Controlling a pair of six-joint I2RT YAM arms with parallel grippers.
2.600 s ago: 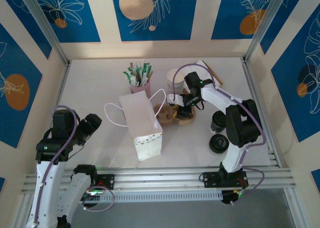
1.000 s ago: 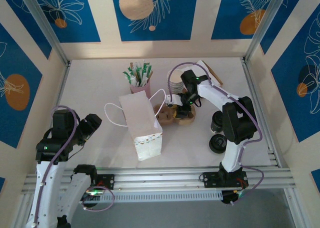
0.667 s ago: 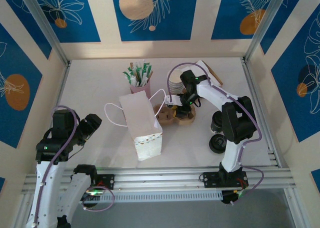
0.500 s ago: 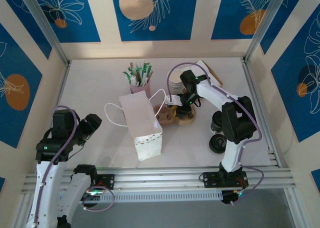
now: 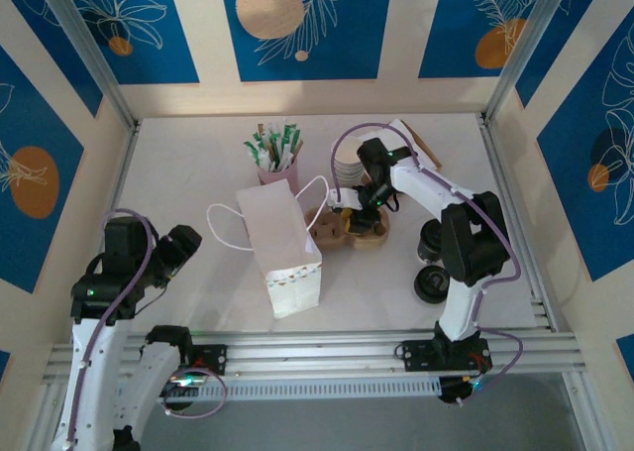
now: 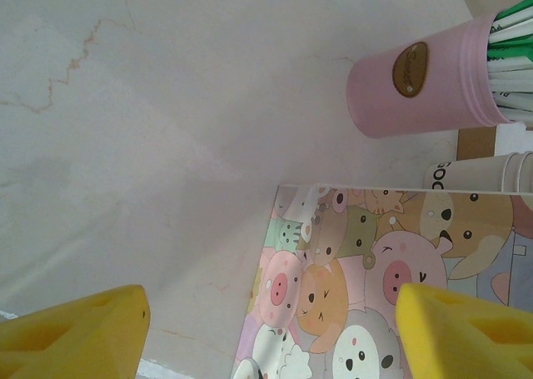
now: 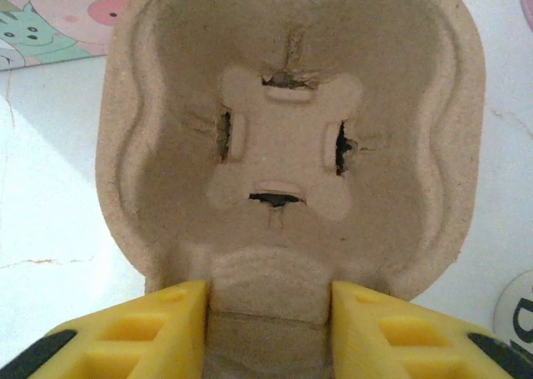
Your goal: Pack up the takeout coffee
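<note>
Lab-style robot test cell — aluminium frame rails (image 5: 327, 347), blue printed wall panels (image 5: 307, 25) round white table (image 5: 188, 173).

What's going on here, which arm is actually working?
The right gripper is at the middle bridge of the empty cardboard cup carrier, which sits on the table just right of the paper bag. The left gripper hangs open at the near left, holding nothing. The cup stack and black lids are not yet packed.

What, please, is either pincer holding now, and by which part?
The right pincer grips the pulp cup carrier by the raised middle bridge; the left pincer is open and empty.
</note>
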